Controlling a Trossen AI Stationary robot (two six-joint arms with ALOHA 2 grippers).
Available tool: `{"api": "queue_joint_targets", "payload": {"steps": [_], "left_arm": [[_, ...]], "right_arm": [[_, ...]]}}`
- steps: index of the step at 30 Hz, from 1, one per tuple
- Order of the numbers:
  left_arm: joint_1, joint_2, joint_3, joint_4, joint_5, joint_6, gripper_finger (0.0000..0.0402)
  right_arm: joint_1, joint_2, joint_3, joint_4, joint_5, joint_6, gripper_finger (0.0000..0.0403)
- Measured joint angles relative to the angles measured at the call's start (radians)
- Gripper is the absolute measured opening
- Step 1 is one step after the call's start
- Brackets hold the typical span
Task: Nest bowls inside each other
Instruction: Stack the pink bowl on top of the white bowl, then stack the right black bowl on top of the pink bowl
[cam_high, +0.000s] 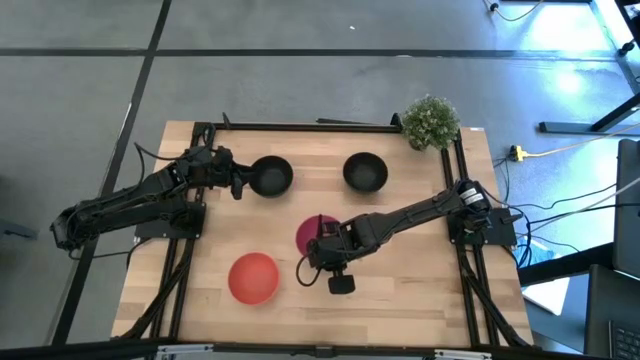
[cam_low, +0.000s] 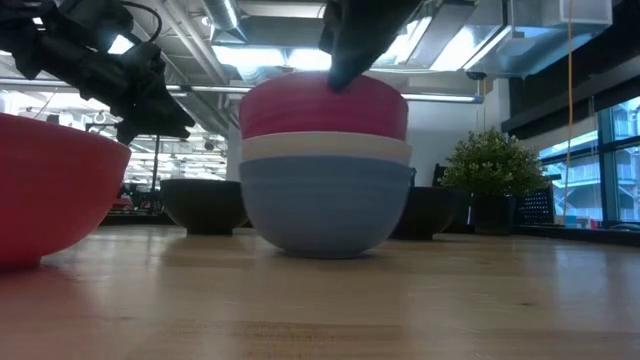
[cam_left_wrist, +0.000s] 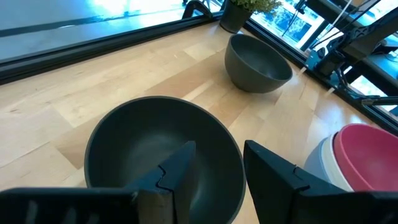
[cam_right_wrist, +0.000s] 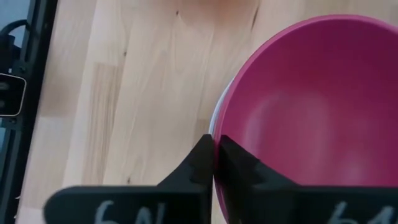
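Observation:
A magenta bowl (cam_low: 320, 105) sits level in a white bowl (cam_low: 325, 148), which sits in a blue bowl (cam_low: 325, 205) at mid-table. My right gripper (cam_right_wrist: 216, 152) reaches down from above and is shut on the magenta bowl (cam_high: 308, 232). One black bowl (cam_high: 271, 176) rests on its base at the far left, and my left gripper (cam_left_wrist: 214, 155) hovers open just over its rim without touching. A second black bowl (cam_high: 365, 172) stands at the far middle. A red bowl (cam_high: 253, 277) stands near the front left. My right gripper pinches the magenta bowl's rim (cam_right_wrist: 219, 118) between its two fingers, one finger inside the bowl and one outside. The fingers slant steeply down from above. The bowl stays level, resting nested in the white bowl beneath it.
A small green potted plant (cam_high: 431, 122) stands at the table's far right corner. Bare wooden tabletop (cam_high: 420, 290) lies at the front right, and there is more between the stack and the two black bowls.

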Motion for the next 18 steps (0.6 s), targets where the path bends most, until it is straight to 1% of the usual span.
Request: {"api": "queue_joint_targets", "payload": {"steps": [5, 18], "left_arm": [[0.000, 0.000, 0.000, 0.000, 0.000, 0.000, 0.0131], [0.000, 0.000, 0.000, 0.000, 0.000, 0.000, 0.0131]], "right_arm": [[0.000, 0.000, 0.000, 0.001, 0.000, 0.003, 0.0043], [0.002, 0.000, 0.001, 0.014, 0.000, 0.024, 0.0050]]}}
